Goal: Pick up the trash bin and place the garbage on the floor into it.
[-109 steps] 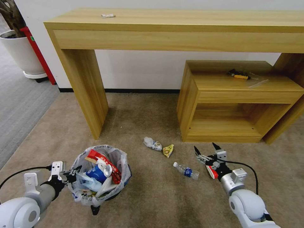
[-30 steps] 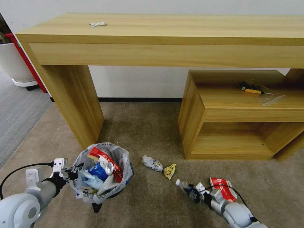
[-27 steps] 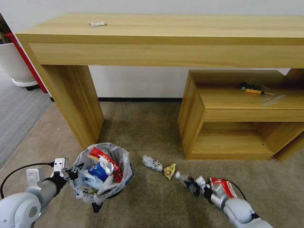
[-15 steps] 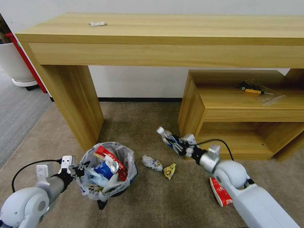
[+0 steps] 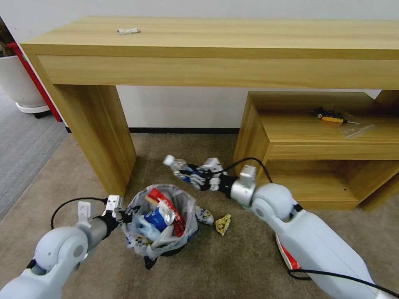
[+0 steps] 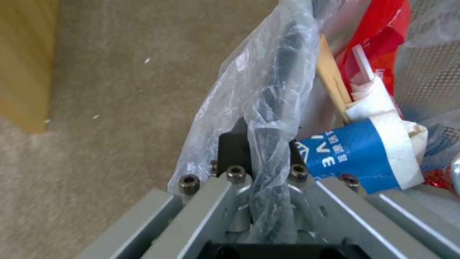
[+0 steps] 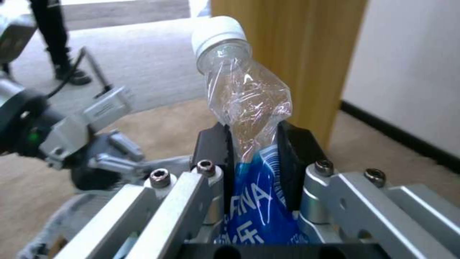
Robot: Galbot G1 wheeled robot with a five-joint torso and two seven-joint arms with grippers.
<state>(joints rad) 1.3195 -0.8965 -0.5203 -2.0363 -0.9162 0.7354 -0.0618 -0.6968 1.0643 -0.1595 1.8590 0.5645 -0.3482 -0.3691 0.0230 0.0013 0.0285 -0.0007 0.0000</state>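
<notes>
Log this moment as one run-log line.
left claw: shut on trash bin rim | right claw: shut on clear bottle, raised beside bin | floor: wrappers remain

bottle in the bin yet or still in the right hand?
Still in hand. The right hand is shut on the crushed clear plastic bottle with the blue label, held in the air beside the small black bag-lined trash bin, not inside.
</notes>
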